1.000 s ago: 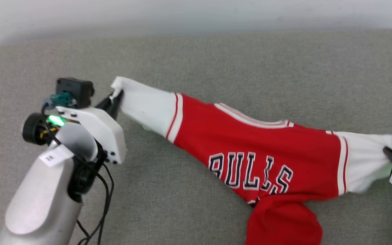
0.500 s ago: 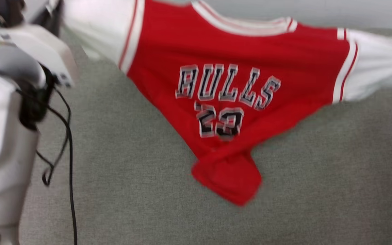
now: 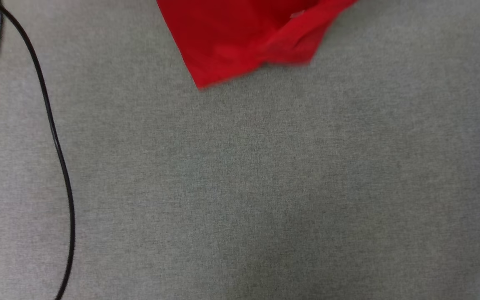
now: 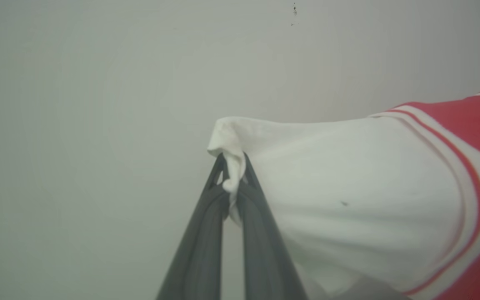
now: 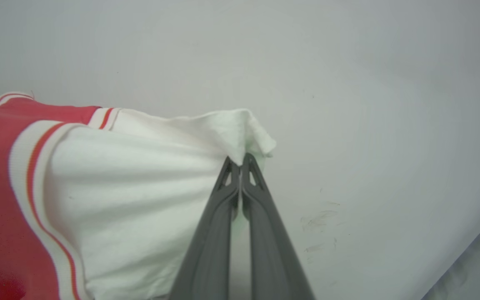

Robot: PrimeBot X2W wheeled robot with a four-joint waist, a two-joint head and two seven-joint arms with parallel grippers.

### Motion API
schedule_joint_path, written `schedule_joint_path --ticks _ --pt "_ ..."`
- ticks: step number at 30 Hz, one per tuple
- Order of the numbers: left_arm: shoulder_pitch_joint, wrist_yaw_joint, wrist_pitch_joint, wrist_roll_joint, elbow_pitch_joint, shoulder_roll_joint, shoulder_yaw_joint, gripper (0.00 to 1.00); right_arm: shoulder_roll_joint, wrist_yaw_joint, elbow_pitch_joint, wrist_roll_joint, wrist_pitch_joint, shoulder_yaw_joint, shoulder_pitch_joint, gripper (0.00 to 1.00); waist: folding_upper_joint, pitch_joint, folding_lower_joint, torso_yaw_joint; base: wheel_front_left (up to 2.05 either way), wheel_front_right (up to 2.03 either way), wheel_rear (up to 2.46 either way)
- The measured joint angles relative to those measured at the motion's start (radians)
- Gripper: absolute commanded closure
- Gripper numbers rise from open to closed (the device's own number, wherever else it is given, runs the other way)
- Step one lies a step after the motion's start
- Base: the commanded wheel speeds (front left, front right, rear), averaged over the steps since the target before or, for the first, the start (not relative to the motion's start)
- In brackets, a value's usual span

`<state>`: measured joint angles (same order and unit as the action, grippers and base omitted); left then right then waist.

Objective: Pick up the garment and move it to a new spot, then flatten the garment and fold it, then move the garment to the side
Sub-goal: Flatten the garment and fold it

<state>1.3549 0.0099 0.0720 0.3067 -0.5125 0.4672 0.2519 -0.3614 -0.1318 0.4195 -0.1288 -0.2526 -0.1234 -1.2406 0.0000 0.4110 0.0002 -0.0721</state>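
garment [image 4: 340, 183]: held at both sleeve ends, one end per gripper. left gripper [image 4: 233, 163]: jaws closed, pinching a bunched fold at the cuff edge of one white sleeve; the fold sits betw. the two finger tips and the cloth curls up over them. from there the sleeve runs to the right of the left wrist view, w/ white-and-red striped trim, then red body at the frame edge. behind it: pale backdrop [image 4: 98, 104], plain, w/ a few dark specks near the top. right gripper [image 5: 239, 160]: jaws closed tip to tip, clamping the corner of the other white sleeve; the cloth peaks just above the tips and extends to the left of the right wrist view, w/ striped trim and red body at far left. head view: lower red part of the garment enters at top centre, blurred, w/ a crease and a pointed corner at lower left. contact w/ the grey fabric surface [image 3: 265, 187] below it: cannot tell. black cable [image 3: 58, 150] runs in a long curve down the left side, over the surface, well apart from the red cloth.
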Motion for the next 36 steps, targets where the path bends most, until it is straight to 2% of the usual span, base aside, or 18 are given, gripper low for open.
schedule_joint_path --ticks 9,20,28,31,36 --pt "0.229 -0.023 -0.105 -0.012 -0.141 0.005 -0.005 1.0 0.003 0.0 0.128 0.044 0.082 0.044 -0.288 1.0 0.0 0.108 0.0 -0.004 0.0 0.0 0.0" --pt "0.28 -0.105 -0.155 0.061 -0.38 -0.03 -0.008 1.0 0.052 0.0 0.268 0.007 0.169 0.152 -0.344 1.0 0.0 0.219 0.0 0.002 0.0 0.0 0.0" --pt "0.124 -0.138 -0.179 0.187 -0.485 -0.056 -0.008 1.0 0.076 0.0 0.326 -0.083 0.247 0.229 -0.167 1.0 0.0 0.206 -0.0001 0.007 0.0 0.0 0.0" --pt "0.005 -0.139 -0.193 0.261 -0.455 -0.065 0.016 1.0 0.074 0.0 0.326 -0.133 0.275 0.249 -0.052 1.0 0.0 0.182 -0.0002 0.009 0.0 0.0 0.0" --pt "-0.254 -0.141 -0.247 0.378 -0.376 -0.04 0.056 1.0 0.065 0.0 0.311 -0.21 0.32 0.277 0.184 1.0 0.0 0.13 -0.0002 0.012 0.0 0.0 0.0"
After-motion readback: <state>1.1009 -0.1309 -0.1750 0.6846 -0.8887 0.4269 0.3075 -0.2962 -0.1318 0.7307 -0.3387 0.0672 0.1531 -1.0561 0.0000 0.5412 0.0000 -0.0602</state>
